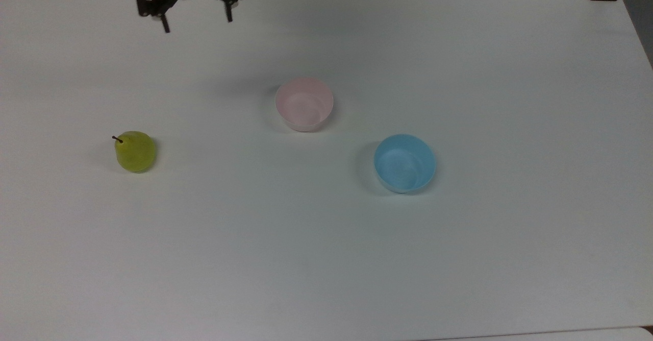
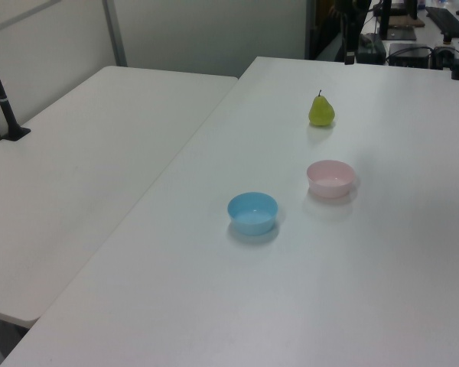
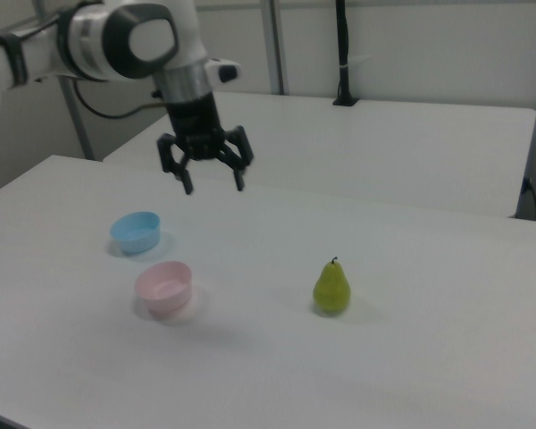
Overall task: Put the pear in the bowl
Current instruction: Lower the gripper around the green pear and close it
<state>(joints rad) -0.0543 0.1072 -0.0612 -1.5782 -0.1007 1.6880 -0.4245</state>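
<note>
Pear (image 1: pixel 135 151) upright, alone | bowl (image 1: pixel 304 103) near blue bowl (image 1: pixel 405 163) | jaws wide, empty

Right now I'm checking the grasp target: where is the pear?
The pear stands upright on the white table at the top view's left, well apart from the pink bowl, with the open gripper high above the far edge.
</note>
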